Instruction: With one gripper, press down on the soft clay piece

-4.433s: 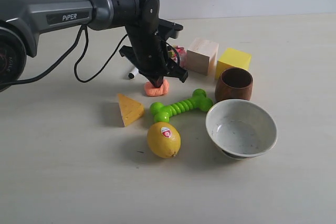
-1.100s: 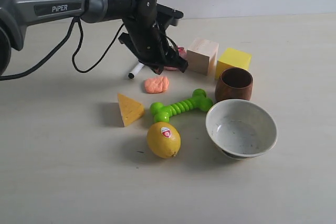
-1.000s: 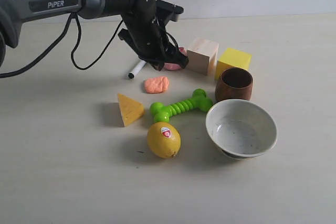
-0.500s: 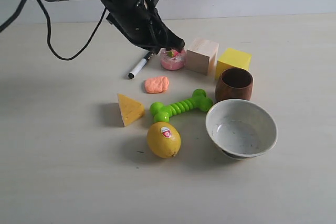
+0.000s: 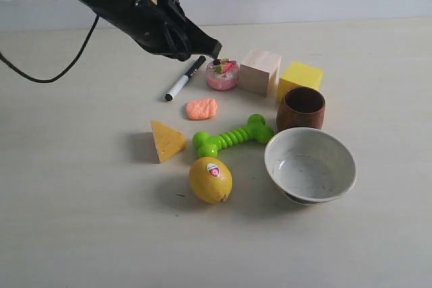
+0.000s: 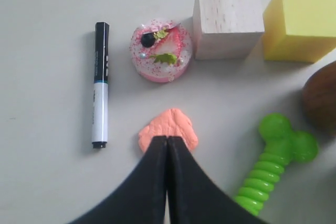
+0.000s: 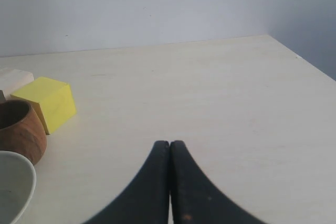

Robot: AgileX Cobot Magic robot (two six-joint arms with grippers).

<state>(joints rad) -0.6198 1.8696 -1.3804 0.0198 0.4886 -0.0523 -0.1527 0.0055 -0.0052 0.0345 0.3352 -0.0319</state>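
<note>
The soft clay piece is a flattened salmon-orange lump lying on the table between the marker and the green toy. In the left wrist view the clay shows just beyond my jaw tips. My left gripper is shut with nothing in it and hangs high above the table, up and to the left of the clay, not touching it; in its own view the left gripper has its jaws pressed together. My right gripper is shut and empty over bare table, outside the exterior view.
Around the clay lie a black-and-white marker, a pink round container, a wooden block, a yellow cube, a brown cup, a green toy, a yellow wedge, a lemon and a white bowl.
My left gripper has lifted off the clay and drawn back up and to the left. The clay stays in place, flatter than before.
</note>
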